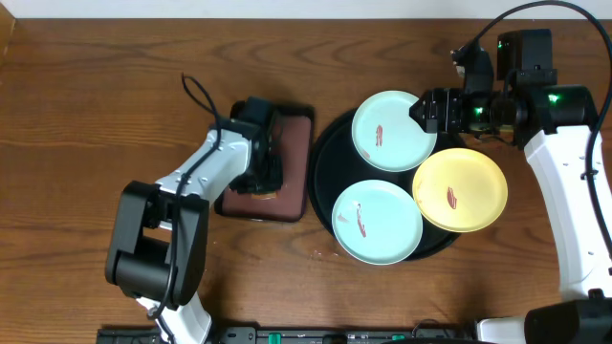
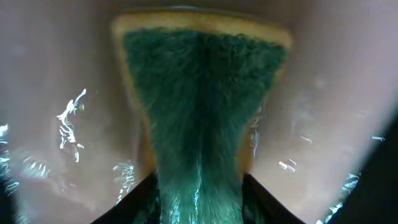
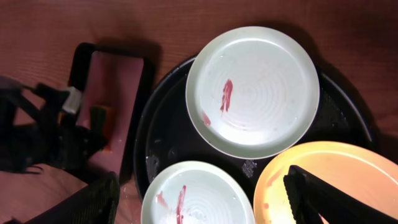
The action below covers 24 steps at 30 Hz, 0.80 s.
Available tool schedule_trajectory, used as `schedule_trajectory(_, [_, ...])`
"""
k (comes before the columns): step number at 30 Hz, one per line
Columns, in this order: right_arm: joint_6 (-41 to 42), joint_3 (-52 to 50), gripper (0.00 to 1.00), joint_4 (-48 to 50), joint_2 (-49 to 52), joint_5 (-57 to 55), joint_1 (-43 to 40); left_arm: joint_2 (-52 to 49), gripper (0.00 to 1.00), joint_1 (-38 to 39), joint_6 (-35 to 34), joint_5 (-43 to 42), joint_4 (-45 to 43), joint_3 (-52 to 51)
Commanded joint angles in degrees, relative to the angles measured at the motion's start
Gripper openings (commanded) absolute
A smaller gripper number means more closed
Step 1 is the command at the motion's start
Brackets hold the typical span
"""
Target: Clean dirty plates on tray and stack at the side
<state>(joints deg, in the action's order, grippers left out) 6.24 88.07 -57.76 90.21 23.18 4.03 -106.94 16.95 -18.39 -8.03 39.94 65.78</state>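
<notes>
Smeared plates (image 1: 394, 131) (two mint, one yellow), left pincer (image 2: 198, 194) pinching sponge (image 2: 199, 93), right pincer (image 3: 202, 196) spread

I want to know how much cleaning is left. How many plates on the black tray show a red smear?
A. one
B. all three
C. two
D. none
B: the upper mint plate, the lower mint plate and the yellow plate, all lying on the tray, each carry a red smear.
</notes>
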Motion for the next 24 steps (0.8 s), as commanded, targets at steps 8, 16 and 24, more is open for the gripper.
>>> schedule_trajectory(8, [-0.57, 1.16, 0.84, 0.28, -0.09, 0.61, -0.24, 0.28, 0.08, 0.11, -0.09, -0.55, -0.83, -1.57])
schedule_trajectory(16, [-0.59, 1.16, 0.84, 0.31, -0.09, 0.57, -0.24, 1.55, 0.42, 0.11, 0.15, -0.07, 6.73, 7.58])
schedule_trajectory(24, [-0.55, 1.16, 0.84, 0.28, -0.09, -1.97, -0.24, 0.0, 0.39, 0.13, 0.09, 1.22, 6.08, 5.16])
